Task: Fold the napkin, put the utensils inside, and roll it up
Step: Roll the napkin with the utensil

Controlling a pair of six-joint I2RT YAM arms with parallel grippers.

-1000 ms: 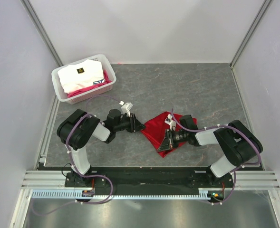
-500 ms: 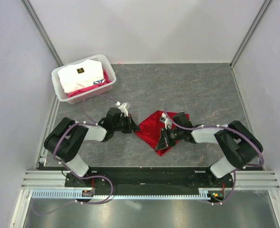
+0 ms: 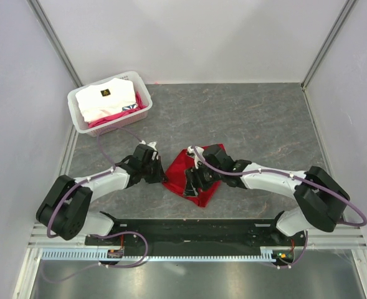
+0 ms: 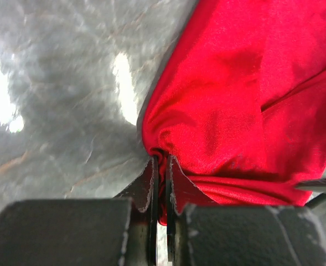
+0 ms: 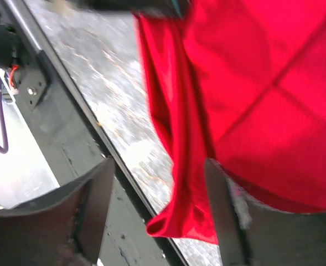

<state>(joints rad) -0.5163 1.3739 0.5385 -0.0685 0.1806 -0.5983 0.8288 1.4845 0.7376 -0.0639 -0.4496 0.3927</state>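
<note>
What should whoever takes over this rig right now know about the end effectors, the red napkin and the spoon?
Left end effector: shut, pinching a bunched edge of the napkin.
Right end effector: open, one finger on either side of a hanging fold of the napkin, not clamping it.
Napkin: crumpled between the two arms near the front of the table, lapped over itself but not neatly folded.
Spoon: not visible in any view.
Done: no step is finished.
Left: square up the fold, find the spoon and lay it inside, then roll.
</note>
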